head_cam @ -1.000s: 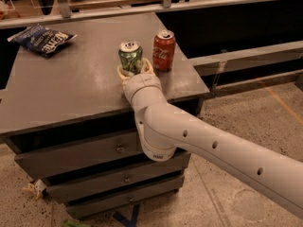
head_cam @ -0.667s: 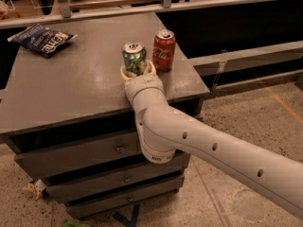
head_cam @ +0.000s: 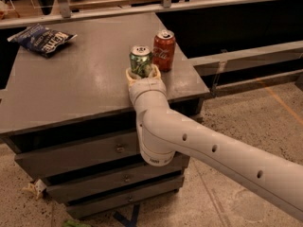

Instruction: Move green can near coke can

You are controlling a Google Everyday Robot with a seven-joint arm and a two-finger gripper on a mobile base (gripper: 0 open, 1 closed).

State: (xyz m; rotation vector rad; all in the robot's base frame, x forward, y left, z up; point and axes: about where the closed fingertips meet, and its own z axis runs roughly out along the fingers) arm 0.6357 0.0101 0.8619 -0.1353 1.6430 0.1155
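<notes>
The green can [head_cam: 141, 58] was held upright in the gripper [head_cam: 141, 73], whose two pale fingers were closed on the lower part of the can, one on each side; nothing else was gripped. The can was found above the front part of the grey cabinet top [head_cam: 80, 84], just beside the coke can [head_cam: 164, 50], which stood upright a little behind it. It could not be told whether the green can rested on the surface or was held slightly above it, nor whether the two cans touched low down. The carrying step was judged to be almost finished. For the next move, the can would need to be set down flat, the fingers opened gently and then drawn straight back, so that neither can is knocked over. The blue chip bag [head_cam: 41, 38] lay well apart at the far corner and was not concerned.
</notes>
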